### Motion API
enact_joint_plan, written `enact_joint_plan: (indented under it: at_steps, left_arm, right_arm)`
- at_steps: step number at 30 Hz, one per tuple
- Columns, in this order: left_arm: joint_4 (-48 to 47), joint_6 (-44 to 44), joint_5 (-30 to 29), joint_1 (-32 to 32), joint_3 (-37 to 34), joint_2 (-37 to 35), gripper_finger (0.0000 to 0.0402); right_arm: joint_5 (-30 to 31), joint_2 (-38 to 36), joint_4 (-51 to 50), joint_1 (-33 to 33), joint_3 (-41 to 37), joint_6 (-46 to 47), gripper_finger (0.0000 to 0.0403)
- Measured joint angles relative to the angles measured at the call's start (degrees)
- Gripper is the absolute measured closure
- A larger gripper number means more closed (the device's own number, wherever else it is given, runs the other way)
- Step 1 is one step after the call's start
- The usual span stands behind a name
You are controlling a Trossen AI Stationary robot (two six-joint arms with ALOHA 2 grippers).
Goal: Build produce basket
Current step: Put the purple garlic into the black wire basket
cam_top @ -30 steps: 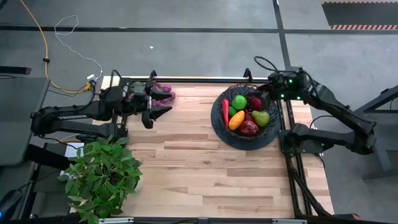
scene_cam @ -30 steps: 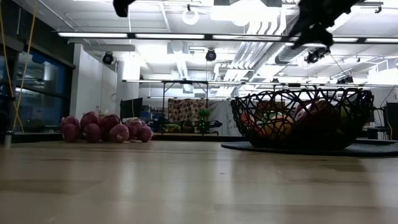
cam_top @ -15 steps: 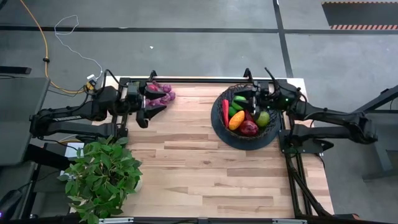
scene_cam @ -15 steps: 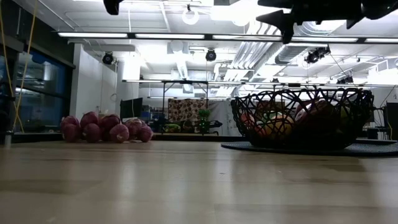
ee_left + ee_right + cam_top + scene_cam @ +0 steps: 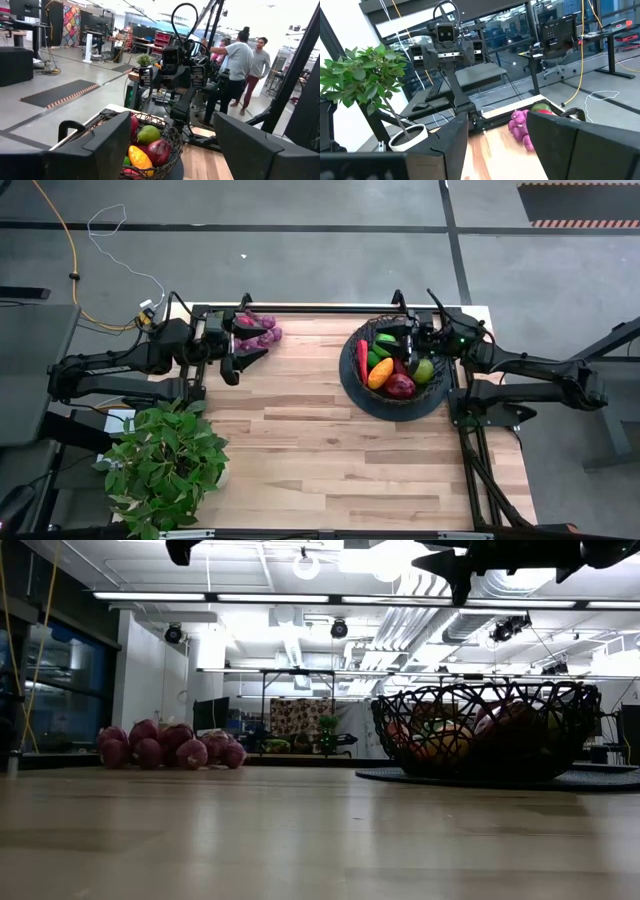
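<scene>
Beyond the table stand people (image 5: 239, 70) (potted plant (image 5: 165, 465) nearer); both grippers' fingers spread, empty.

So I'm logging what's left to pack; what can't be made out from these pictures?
- High view: the left gripper covers part of the onion bunch.
- Low view: the basket mesh hides its lower fruit; both grippers are cut off by the top edge.
- High view: the right gripper covers the basket's far fruit.

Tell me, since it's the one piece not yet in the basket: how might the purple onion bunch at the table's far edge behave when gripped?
The onion bunch is a cluster of small round lobes, so fingers may likely slip between them. It sprawls low on the table, so it probably won't roll. It may hang unevenly if pinched at one end.
</scene>
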Motion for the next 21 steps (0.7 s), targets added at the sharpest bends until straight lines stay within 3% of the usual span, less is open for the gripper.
enact_joint_plan:
  at_steps: [18,21]
  left_arm:
    - [0.0,0.0,-0.1,0.0,0.0,0.0,0.0131]
    - [0.0,-3.2,-2.8,0.0,0.0,0.0,0.0131]
  right_arm:
    - [-2.6,0.0,0.0,0.9,0.1,-4.9,0.0220]
    - [-2.6,0.0,0.0,1.1,0.1,-4.7,0.0220]
